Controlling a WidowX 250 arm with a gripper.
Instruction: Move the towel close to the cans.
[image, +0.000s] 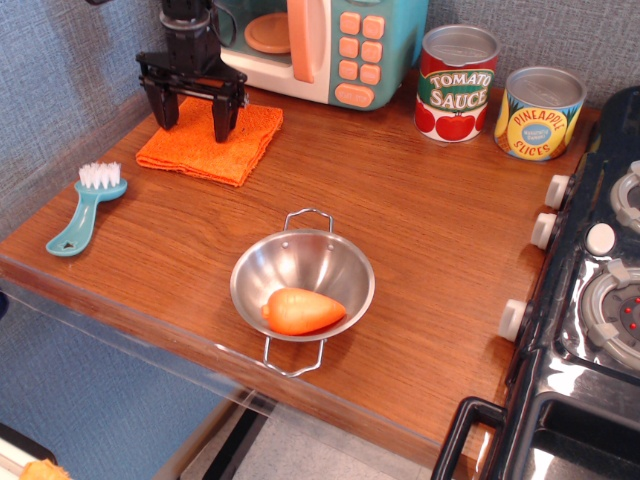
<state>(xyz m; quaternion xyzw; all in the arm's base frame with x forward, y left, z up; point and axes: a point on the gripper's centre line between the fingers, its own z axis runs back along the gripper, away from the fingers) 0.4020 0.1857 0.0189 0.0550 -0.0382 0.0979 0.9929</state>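
Note:
The orange towel (215, 150) lies flat and folded at the back left of the wooden counter. My black gripper (194, 122) hangs open right over it, fingertips spread wide and down close to the cloth near its back edge. I cannot tell whether they touch it. The two cans stand at the back right: the red and white Tomato Sauce can (457, 83) and the yellow and blue Pineapple Slices can (539, 112). They are far to the right of the towel.
A toy microwave (320, 45) stands behind the towel. A steel bowl (302, 275) with an orange toy carrot (303, 310) sits front centre. A teal brush (84, 208) lies at the left edge. A black stove (590, 300) fills the right side.

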